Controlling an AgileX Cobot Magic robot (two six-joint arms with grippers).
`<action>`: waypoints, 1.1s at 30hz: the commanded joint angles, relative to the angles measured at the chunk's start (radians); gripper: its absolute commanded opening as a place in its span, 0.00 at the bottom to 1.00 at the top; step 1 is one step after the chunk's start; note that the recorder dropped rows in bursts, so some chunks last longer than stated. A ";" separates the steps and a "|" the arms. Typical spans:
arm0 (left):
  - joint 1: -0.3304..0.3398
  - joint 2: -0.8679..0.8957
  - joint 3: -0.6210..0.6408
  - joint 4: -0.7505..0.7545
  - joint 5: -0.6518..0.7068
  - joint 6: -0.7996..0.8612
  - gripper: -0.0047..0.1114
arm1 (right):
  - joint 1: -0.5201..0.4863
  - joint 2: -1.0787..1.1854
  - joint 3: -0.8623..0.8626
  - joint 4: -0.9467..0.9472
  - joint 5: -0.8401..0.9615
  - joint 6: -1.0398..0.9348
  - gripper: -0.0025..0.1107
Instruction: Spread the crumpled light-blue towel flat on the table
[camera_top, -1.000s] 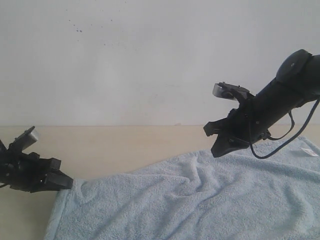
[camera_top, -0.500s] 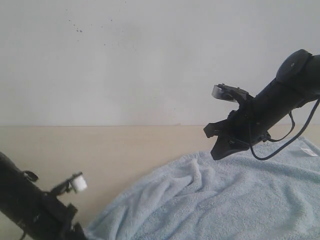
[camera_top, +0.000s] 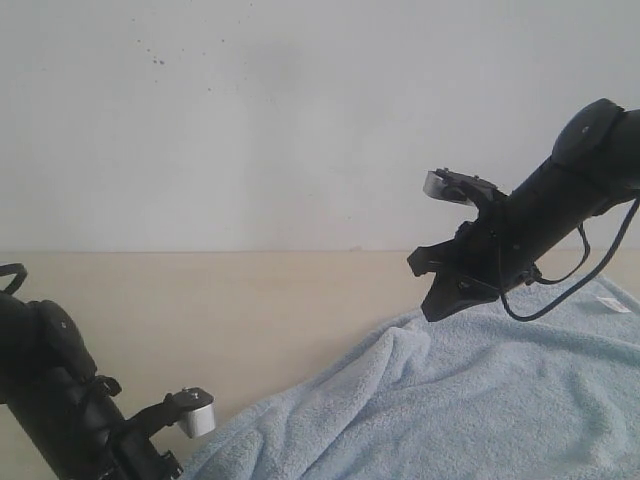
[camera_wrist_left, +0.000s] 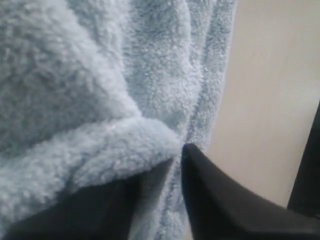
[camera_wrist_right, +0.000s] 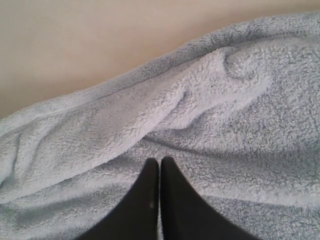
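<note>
The towel (camera_top: 480, 400) lay on the bench (camera_top: 250, 300), covering its right and near part. The bench reached on to the left and back to the wall (camera_top: 300, 120) behind it. The towel's left edge ran slantwise, from near the middle of the bench down to the near left. A small tag (camera_top: 617, 305) sat at the towel's far right corner. The right tool (camera_top: 432, 302) hung over the towel, near its far edge. The left tool (camera_wrist_left: 175, 157) sat low at the near left, at the towel's edge, with a fold of cloth between its fingers (camera_wrist_left: 210, 200) and the bench just beside.
</note>
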 joint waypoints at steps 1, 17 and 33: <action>-0.008 -0.016 0.009 0.065 -0.047 -0.012 0.54 | 0.002 -0.013 0.002 -0.001 0.007 -0.009 0.02; 0.033 -0.245 -0.150 0.214 -0.055 -0.412 0.54 | 0.002 -0.013 0.002 -0.001 -0.001 -0.009 0.02; 0.111 -0.239 -0.150 0.358 -0.165 -0.664 0.57 | 0.002 -0.013 0.002 -0.001 -0.004 -0.009 0.02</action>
